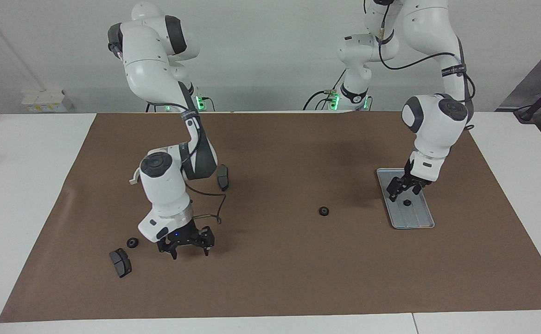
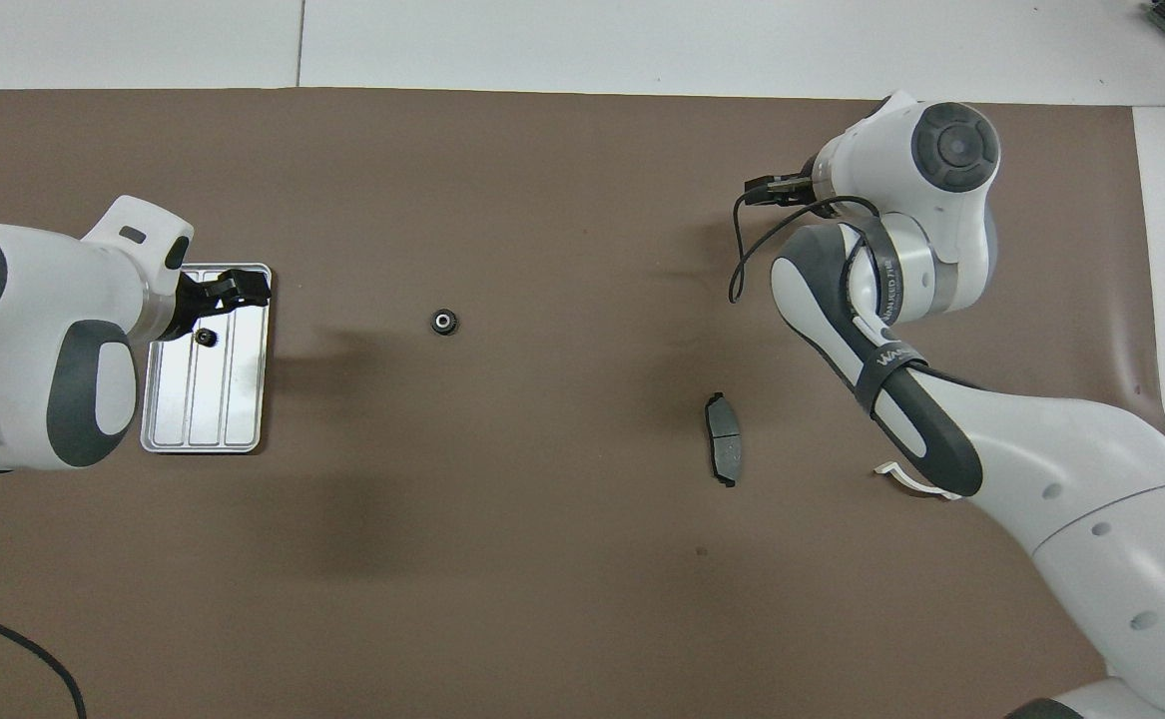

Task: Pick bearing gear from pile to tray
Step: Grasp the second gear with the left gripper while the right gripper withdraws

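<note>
Hovering low over the upper end of the tray (image 1: 414, 218), the left gripper (image 1: 405, 189) has its fingers spread and holds nothing.

- Item 1: a bearing gear in the tray (image 1: 407, 202) lies on the ridged floor just below those fingers and apart from them. The low rim is likely why the hand sits so close, so a small round part does not roll out.
- Item 2: a bearing gear at mid-table (image 1: 324, 211) lies alone in the middle of the facing frame, on the brown mat (image 1: 270, 287). It is between the two arms and well apart from the tray.
- Item 3: a bearing gear in the pile (image 1: 132, 242) sits in the lower part of the facing frame, toward the right arm's end. It is just beside a dark grey pad (image 1: 120, 262).
- Item 4: the right gripper (image 1: 185, 242) points down near item 3 with its fingers wide and empty. Judged as lined up for the next pick.
- Item 5: a second pad (image 1: 223, 176) lies higher in the frame, partly behind the right arm.
- Item 6: the white half-ring bracket (image 2: 906, 479) is mostly hidden by the right arm and is not part of the job.

Progress, as a judgement: one gear is delivered and two remain on the mat.
</note>
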Robot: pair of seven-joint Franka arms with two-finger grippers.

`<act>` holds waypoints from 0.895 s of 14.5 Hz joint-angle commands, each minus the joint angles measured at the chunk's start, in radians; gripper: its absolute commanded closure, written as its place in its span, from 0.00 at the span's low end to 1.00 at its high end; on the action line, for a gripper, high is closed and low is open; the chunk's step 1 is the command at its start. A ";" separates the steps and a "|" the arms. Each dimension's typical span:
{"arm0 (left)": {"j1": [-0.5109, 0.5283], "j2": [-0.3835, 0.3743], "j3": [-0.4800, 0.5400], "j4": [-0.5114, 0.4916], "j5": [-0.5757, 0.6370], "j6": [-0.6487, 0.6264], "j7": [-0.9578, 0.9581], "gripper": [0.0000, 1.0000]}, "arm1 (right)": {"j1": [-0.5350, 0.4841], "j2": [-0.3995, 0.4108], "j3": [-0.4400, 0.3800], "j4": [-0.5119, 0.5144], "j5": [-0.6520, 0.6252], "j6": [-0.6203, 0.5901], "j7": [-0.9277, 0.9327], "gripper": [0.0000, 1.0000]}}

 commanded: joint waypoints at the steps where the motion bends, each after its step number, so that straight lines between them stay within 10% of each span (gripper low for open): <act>1: -0.125 -0.003 0.014 0.005 0.004 -0.025 -0.214 0.00 | -0.070 -0.016 0.018 -0.001 -0.006 -0.080 -0.018 0.00; 6: -0.300 0.125 0.016 0.047 0.138 0.089 -0.546 0.00 | -0.160 -0.031 0.020 -0.036 -0.006 -0.112 -0.125 0.00; 13: -0.367 0.256 0.017 0.155 0.200 0.089 -0.609 0.33 | -0.197 -0.065 0.015 -0.116 -0.006 -0.120 -0.125 0.13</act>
